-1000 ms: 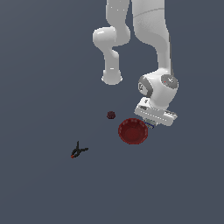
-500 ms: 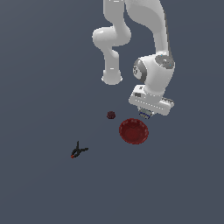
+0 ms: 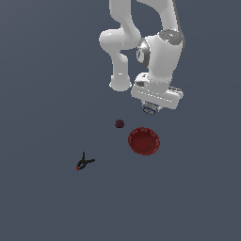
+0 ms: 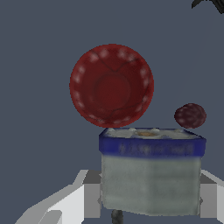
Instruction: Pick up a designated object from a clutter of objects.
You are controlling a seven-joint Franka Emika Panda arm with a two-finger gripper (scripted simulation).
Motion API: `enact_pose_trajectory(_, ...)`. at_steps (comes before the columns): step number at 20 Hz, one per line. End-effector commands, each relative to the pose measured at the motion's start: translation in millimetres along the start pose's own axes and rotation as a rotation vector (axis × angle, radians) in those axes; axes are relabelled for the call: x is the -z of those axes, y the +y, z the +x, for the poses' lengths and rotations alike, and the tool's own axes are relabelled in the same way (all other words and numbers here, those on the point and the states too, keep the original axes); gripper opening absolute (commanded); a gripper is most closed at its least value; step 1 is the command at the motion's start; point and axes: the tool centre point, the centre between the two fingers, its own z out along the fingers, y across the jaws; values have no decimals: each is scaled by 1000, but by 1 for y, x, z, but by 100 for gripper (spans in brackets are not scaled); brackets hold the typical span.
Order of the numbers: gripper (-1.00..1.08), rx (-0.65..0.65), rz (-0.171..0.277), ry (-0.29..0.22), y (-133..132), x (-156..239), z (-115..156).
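The designated object (image 4: 151, 173), a whitish-grey block with a blue band and a touch of yellow on top, sits between my fingers (image 4: 89, 194) in the wrist view. In the exterior view it shows as a small blue-white piece (image 3: 150, 108) under my gripper (image 3: 151, 109), which is shut on it and raised above the floor. The dark red bowl (image 3: 143, 140) lies below it, also seen in the wrist view as the bowl (image 4: 111, 84). A small dark red lump (image 3: 119, 124) lies beside the bowl, and a black clamp (image 3: 84, 163) with an orange tip lies further toward the exterior view's left.
The floor is a plain dark grey surface (image 3: 47, 70). The arm's white base link (image 3: 120, 80) stands behind the bowl. In the wrist view the dark red lump (image 4: 190, 115) sits just past the held block, and the clamp's tips (image 4: 208, 3) poke in at the edge.
The gripper has risen and shifted toward the exterior view's left, carrying the block up and away from beside the bowl. Bowl, lump and clamp have stayed put.
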Motion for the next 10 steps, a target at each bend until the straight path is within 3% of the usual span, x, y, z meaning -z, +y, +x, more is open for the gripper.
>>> enact_pose_trajectory(1, -100, 0, 1, -1, 12, 21, 0)
enact_pose_trajectory(10, -100, 0, 2, -1, 54, 94, 2)
